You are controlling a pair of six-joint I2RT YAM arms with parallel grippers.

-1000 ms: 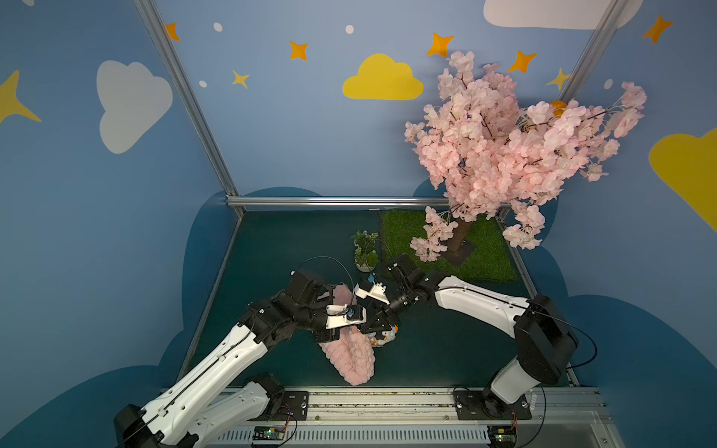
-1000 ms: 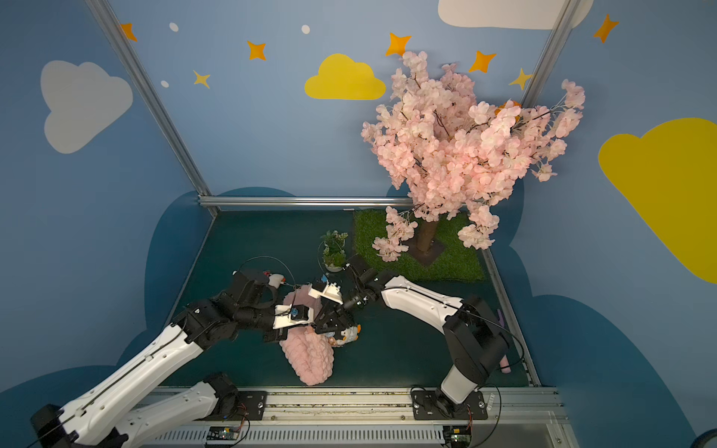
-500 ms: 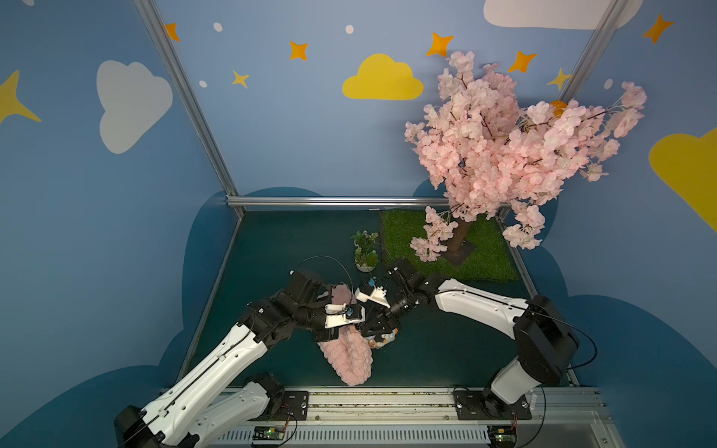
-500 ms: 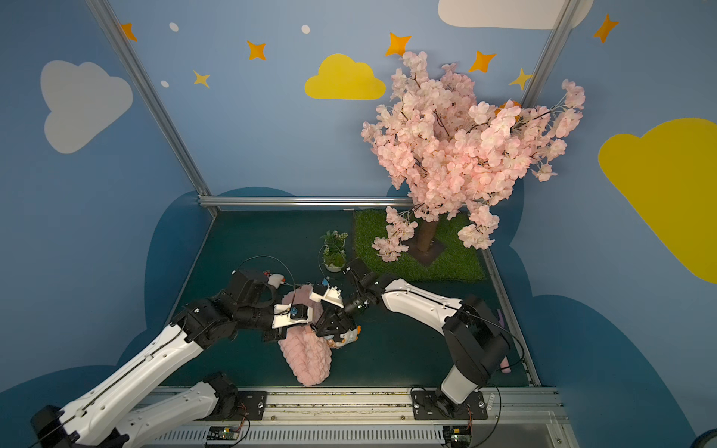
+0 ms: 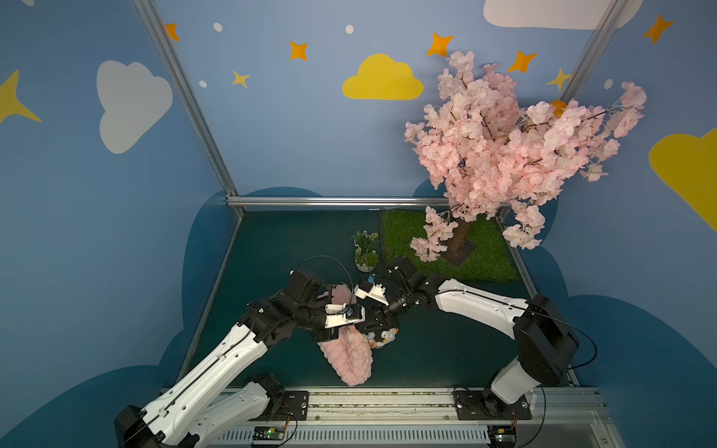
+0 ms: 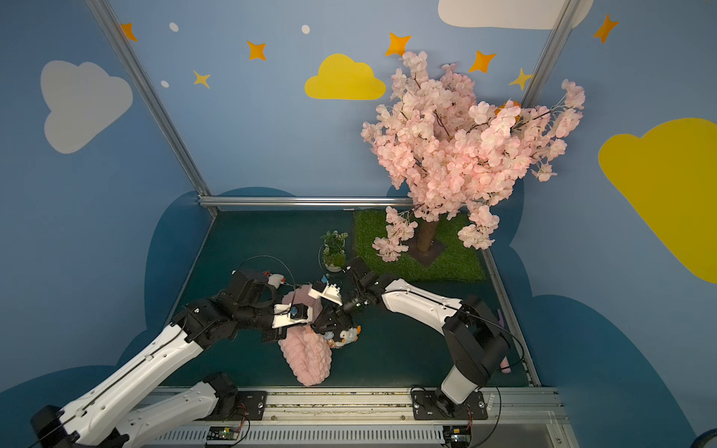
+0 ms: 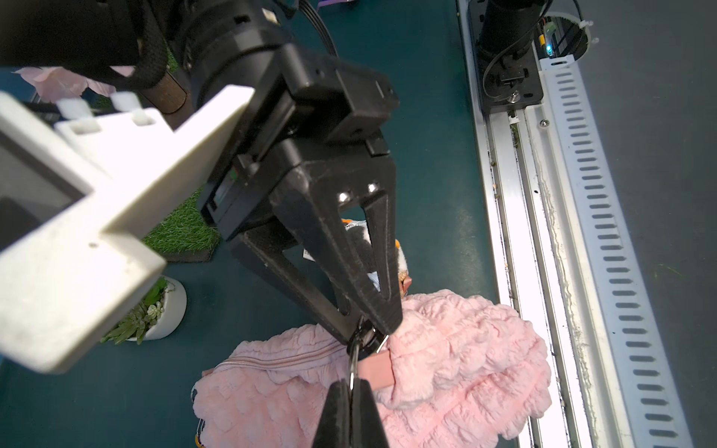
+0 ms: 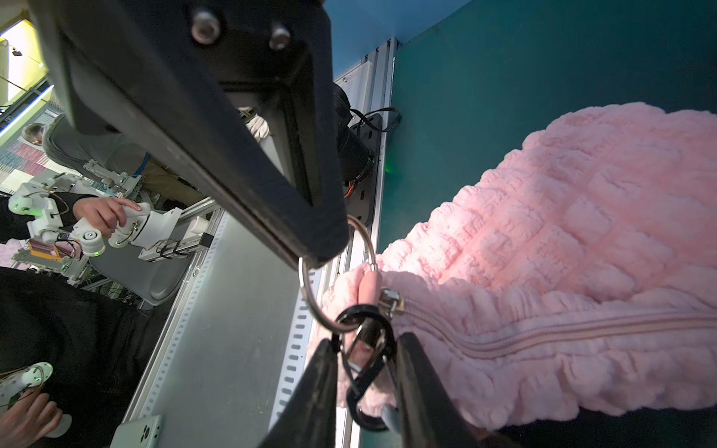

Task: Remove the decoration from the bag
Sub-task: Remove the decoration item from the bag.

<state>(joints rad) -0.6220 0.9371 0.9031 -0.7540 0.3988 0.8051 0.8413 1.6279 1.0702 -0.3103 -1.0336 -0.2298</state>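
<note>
– Left gripper (image 7: 351,384), from its own wrist camera?
– Clamped fully shut on the bag's metal ring (image 7: 354,362). Opposite it, the right gripper (image 7: 366,329) comes in tip to tip, at the black clip (image 7: 368,338) hooked through that ring. The bag (image 7: 446,368) lies below on the dark teal floor (image 7: 434,155).
– Right wrist camera?
– Narrow jaws, one finger (image 8: 320,372) against each side of the black clip, beside the zipper (image 8: 543,329) end.
– Both top views?
– Bag between the arms, near the front rail (image 5: 388,399). A penguin plush (image 5: 385,334) lies by its right side.
</note>
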